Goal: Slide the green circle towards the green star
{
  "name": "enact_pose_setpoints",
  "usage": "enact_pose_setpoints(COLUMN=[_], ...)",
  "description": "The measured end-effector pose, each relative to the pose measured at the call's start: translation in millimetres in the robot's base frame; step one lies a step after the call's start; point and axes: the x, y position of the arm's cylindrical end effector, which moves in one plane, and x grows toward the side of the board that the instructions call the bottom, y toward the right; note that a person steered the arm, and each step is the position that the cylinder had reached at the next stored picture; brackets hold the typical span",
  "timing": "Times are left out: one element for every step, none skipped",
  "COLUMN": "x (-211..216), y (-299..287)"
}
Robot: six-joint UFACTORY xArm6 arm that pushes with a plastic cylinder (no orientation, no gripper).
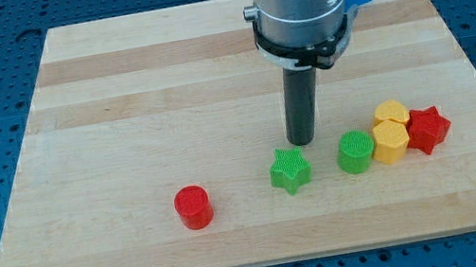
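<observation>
Near the board's bottom edge, green circle (355, 152) right of my tip (303, 141), tip bare, just above green star (290, 169), touching neither.

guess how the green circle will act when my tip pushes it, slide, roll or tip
The green circle stands on its flat end, squat, so it will probably slide, not roll or tip. It looks rigid. My tip sits up-left of it, so an off-centre push may swerve it.

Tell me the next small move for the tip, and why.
Probably bring my tip round to the view's right of the green circle. It now sits above the gap between circle and green star; the yellow block crowds the circle's right side, so entry is tight.
</observation>
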Motion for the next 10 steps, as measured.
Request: enact_pose_setpoints(x=[-6.1,-6.1,-1.5,13.2,41.6,70.9,81.0,67.0,62.9,76.0], y=[3.7,27.1,47.3,62.6,66.4,71.1,71.1,72.4,89.2,101.7])
